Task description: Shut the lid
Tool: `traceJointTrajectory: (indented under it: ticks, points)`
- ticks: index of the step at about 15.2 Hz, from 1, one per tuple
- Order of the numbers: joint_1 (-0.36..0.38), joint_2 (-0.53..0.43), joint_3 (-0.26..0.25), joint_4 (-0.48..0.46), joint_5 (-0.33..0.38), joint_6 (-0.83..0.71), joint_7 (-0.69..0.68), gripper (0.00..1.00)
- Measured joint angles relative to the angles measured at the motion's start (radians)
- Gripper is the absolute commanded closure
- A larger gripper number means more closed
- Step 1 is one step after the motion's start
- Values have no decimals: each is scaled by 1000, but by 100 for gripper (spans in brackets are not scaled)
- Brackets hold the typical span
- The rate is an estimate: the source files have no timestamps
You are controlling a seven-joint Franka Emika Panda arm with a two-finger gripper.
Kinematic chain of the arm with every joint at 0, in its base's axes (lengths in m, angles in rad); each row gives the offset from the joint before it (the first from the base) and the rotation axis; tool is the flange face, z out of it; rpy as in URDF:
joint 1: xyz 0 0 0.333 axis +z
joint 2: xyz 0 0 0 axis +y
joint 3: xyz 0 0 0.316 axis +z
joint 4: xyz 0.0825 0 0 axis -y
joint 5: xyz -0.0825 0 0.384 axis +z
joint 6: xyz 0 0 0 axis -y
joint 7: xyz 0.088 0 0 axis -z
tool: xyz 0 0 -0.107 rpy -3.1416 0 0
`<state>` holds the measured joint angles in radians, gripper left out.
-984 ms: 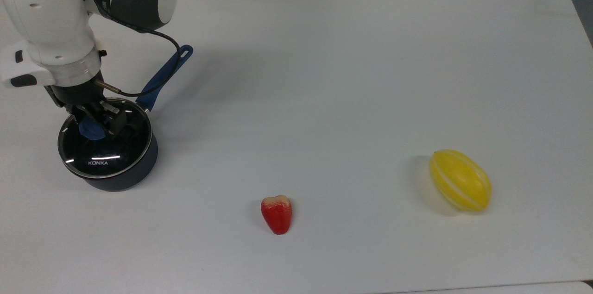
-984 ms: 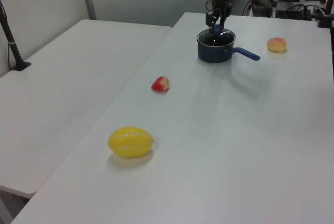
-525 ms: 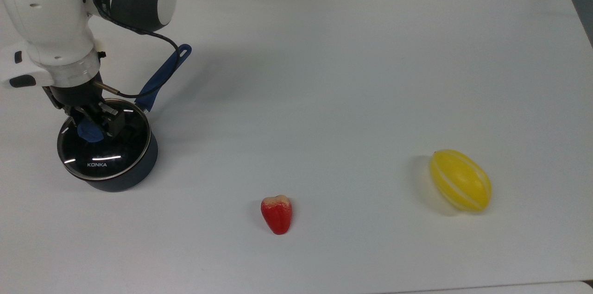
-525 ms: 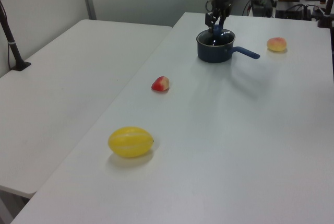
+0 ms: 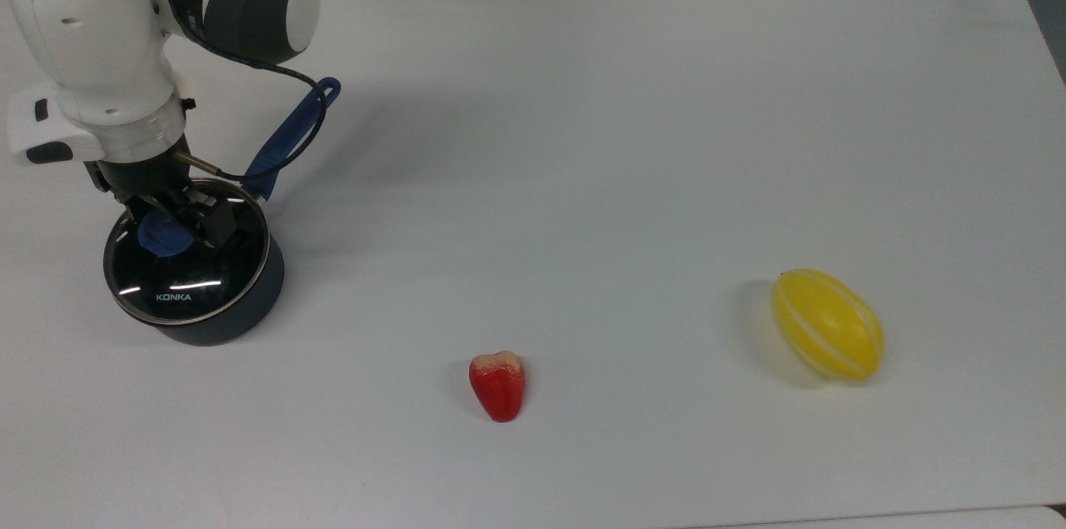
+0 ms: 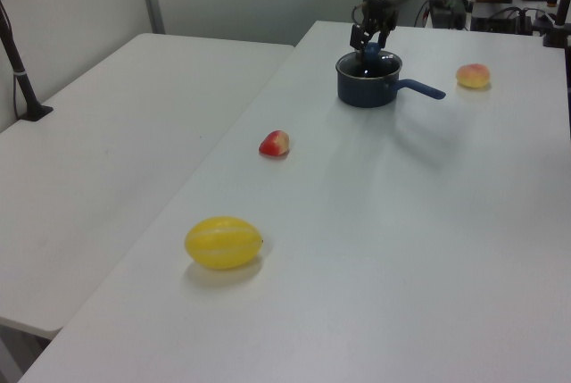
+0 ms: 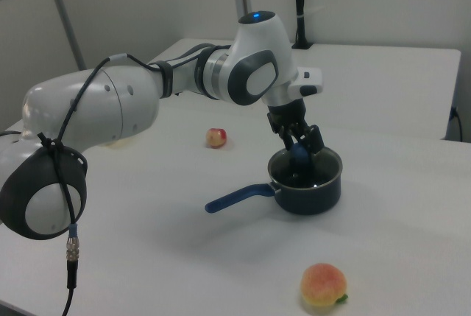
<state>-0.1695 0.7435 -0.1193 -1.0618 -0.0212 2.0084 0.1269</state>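
Glass lid (image 5: 190,271) sits flat on my pan (image 5: 218,321), at the top view's left edge of the white surface (image 5: 583,137). My hand (image 5: 176,222) is over it, fingers either side of the blue knob (image 5: 162,236); they are opening, not gripping. Blue handle (image 5: 291,137) points away behind.

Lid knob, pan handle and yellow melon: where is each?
Lid knob (image 5: 165,236), top view, its blue top.
Pan handle (image 5: 291,132), top view, mid-length.
Yellow melon (image 5: 828,325), top view, centre of its skin.
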Motion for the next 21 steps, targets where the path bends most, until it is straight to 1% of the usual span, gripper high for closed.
traceJointTrajectory:
  ticks: [3, 6, 10, 13, 15, 18, 20, 21]
  points:
    - [0, -29, 0, -9, 0, 1, 0, 0]
    - [2, -106, 4, -47, 0, 1, 0, 0]
    - [6, -263, 48, -144, 1, -27, 0, 0]
    - [10, -369, 84, -200, 4, -124, 1, 0]
    - [17, -431, 102, -220, 23, -206, 2, 0]
    - [49, -549, 116, -282, 66, -288, 3, 0]
    - [83, -633, 118, -343, 89, -332, 4, 0]
    - [113, -692, 120, -390, 94, -368, 7, 0]
